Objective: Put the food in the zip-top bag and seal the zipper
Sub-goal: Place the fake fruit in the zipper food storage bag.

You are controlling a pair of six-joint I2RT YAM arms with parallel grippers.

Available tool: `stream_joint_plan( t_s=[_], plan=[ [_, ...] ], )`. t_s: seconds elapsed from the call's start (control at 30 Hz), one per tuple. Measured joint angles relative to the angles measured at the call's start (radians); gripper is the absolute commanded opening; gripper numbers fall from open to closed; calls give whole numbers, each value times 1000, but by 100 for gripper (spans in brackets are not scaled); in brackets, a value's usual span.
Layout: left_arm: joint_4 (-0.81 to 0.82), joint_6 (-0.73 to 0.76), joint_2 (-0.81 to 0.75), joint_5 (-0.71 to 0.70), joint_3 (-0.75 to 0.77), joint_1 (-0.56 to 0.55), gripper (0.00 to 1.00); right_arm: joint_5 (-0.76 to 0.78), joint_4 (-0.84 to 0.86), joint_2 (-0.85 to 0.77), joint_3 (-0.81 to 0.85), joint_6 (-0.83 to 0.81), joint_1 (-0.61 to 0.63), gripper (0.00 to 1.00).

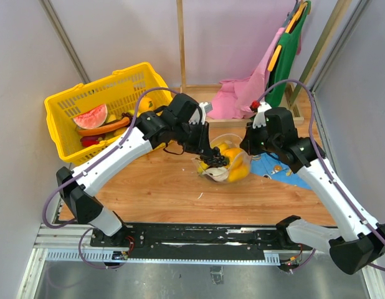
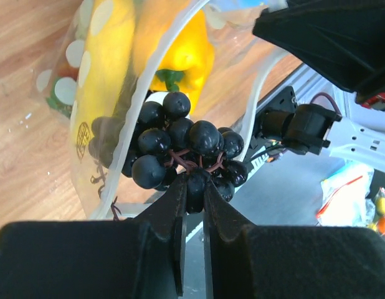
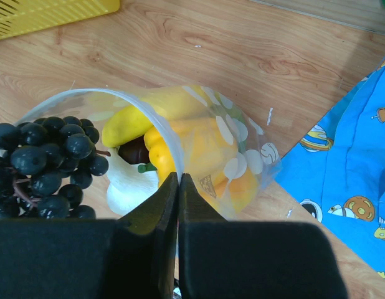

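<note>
Item: my left gripper (image 2: 192, 187) pinches a dark purple toy grape cluster (image 2: 180, 146) at the open mouth of the clear white-dotted plastic zip-top bag (image 3: 242, 156), mid-way across the wooden table (image 1: 155, 187), its rim clamped in my right gripper (image 3: 179, 179).

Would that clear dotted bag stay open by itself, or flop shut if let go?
Probably floppy: the zip-top bag is thin, wrinkled plastic, and the right gripper pinches its rim up. Released, it would likely sag. The food inside probably anchors it, so a push might slide rather than tip it.
</note>
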Motion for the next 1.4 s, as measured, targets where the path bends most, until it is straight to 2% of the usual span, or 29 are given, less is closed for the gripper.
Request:
stream_joint_plan(
  t_s=[0.2,0.33,0.43,0.57,0.77,1.03,1.4],
  plan=[
    [-41,-113,33,-93,0,-21,4,-22,18,-4,-13,10,0,1],
    [-43,-179,59,-154,0,-21,18,-41,30,-4,-20,13,0,1],
    [-35,-209,78,-167,0,-22,35,-51,35,-4,-27,18,0,1],
    [-28,-215,126,-167,20,-36,51,-58,38,-5,-31,19,0,1],
    [-4,-178,178,-132,89,-83,62,-58,42,-6,-32,19,0,1],
    [-9,-98,158,-145,130,-88,66,-54,41,-6,-32,17,0,1],
    [-192,37,53,-373,152,-88,69,-39,41,-5,-32,6,0,1]
  ],
)
